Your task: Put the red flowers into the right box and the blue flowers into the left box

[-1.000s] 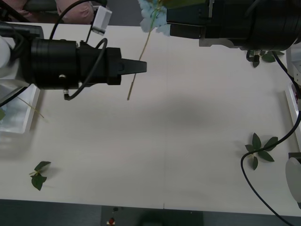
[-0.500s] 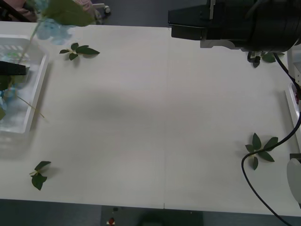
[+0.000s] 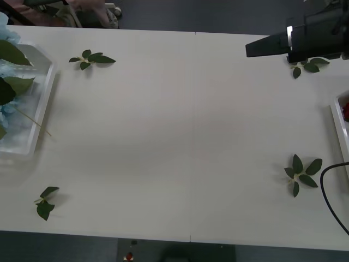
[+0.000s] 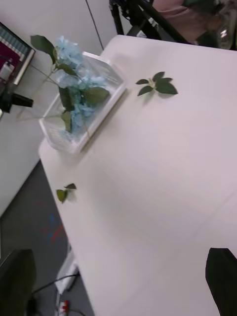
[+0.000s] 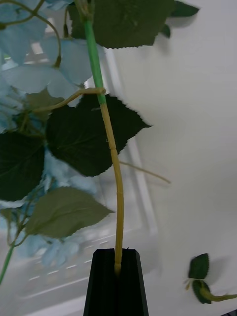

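Left wrist view: we find the left gripper (image 5: 117, 276) clamped on a blue flower's stem (image 5: 114, 163), its bloom over the left box (image 3: 42, 103). Right gripper (image 4: 118, 281) spread wide, well apart.

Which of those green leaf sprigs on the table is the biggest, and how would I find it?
Look at the right box on the table's right edge. Just inward and nearer the robot lies a leaf sprig. Its several leaves fan out like a star, while the others are smaller clumps.

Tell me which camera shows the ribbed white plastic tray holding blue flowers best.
The right wrist view: the whole ribbed white plastic tray shows. The front view has its right part; the left wrist view catches its rim behind leaves.
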`<move>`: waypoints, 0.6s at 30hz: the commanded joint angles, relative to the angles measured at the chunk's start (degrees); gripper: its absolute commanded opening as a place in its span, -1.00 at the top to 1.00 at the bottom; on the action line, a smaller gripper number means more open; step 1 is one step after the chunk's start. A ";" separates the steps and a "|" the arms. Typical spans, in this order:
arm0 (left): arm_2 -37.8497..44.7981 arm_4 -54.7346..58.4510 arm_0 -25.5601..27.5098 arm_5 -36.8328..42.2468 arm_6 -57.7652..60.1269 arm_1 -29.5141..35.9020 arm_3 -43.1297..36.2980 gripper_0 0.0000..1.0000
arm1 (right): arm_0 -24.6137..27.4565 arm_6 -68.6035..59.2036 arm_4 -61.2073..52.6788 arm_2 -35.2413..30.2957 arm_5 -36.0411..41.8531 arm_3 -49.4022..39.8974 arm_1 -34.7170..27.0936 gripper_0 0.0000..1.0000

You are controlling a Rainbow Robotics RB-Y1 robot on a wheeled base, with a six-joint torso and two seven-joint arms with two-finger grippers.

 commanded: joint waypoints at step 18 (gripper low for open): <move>-1.11 -9.21 2.13 -14.16 -2.77 3.87 13.17 -0.16 | -0.39 40.22 -0.90 -8.79 13.33 20.53 -11.34 -1.00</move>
